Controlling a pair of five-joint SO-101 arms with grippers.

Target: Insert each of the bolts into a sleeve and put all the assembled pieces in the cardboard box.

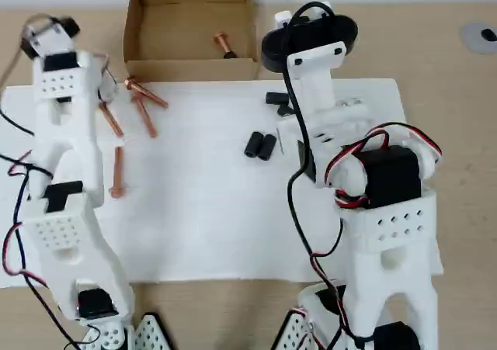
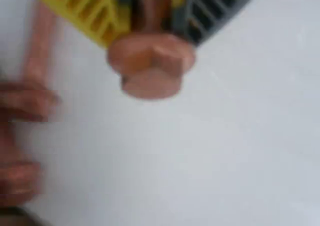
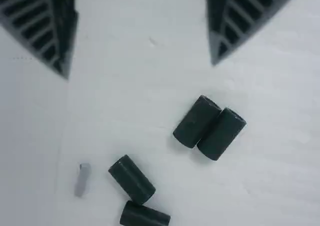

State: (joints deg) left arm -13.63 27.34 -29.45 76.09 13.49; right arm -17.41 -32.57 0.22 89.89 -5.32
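Observation:
My left gripper [image 2: 150,10] is shut on a copper bolt [image 2: 151,65], gripping its shank with the hex head just above the white mat. More copper bolts [image 2: 30,98] lie beside it. From above, loose bolts [image 1: 145,102] lie scattered by the left arm, and one bolt [image 1: 117,171] lies apart. My right gripper [image 3: 140,65] is open above the mat with nothing between its fingers. Two black sleeves [image 3: 209,127] lie side by side beyond it, and two more sleeves [image 3: 131,179] lie farther off. The cardboard box [image 1: 136,24] at the back holds one assembled piece [image 1: 225,45].
A white mat [image 1: 202,210] covers the wooden table between the arms. A small grey piece [image 3: 83,179] lies near the far sleeves. The right arm [image 1: 380,187] with its cables stands over the mat's right side. A round light-grey object [image 1: 481,35] sits at the table's far right.

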